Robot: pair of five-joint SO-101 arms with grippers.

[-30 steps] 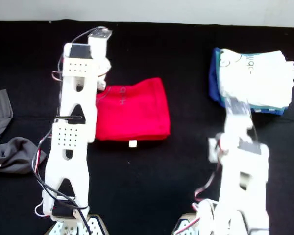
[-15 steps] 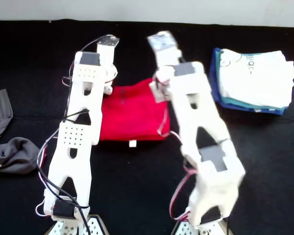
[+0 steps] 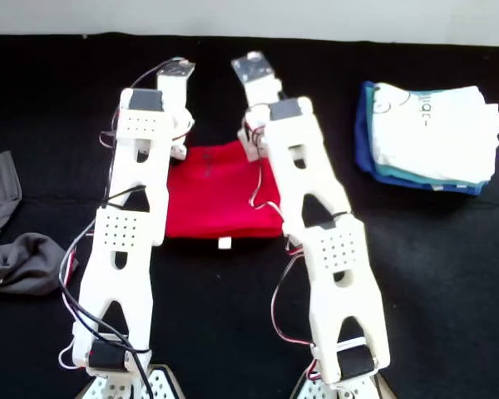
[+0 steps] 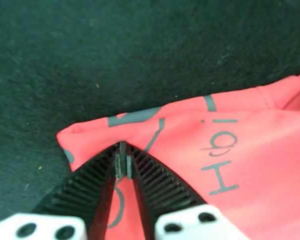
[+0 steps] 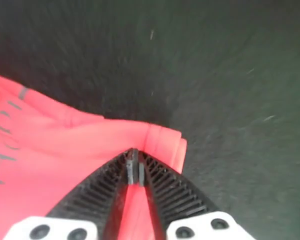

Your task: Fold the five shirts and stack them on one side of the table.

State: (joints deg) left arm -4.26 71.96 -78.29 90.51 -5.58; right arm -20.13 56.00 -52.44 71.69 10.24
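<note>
Tablecloth [image 3: 224,324], black and bare, lies nearest us at 6 o'clock, with open room between the two arm bases. At 9 o'clock a crumpled grey shirt [image 3: 17,249] lies at the table's left margin. At the centre we see the folded red shirt with grey lettering [image 3: 220,199] lying flat, with black cloth showing beside its left, right and near edges. The left gripper [image 4: 122,162] sits at the shirt's 11 o'clock corner, its fingers pressed together over the fabric. The right gripper [image 5: 134,169] sits at the 1 o'clock corner, its fingers likewise together. We cannot tell whether either pinches cloth. At 2 o'clock, well apart, rests a stack of folded white, teal and blue shirts [image 3: 432,133].
</note>
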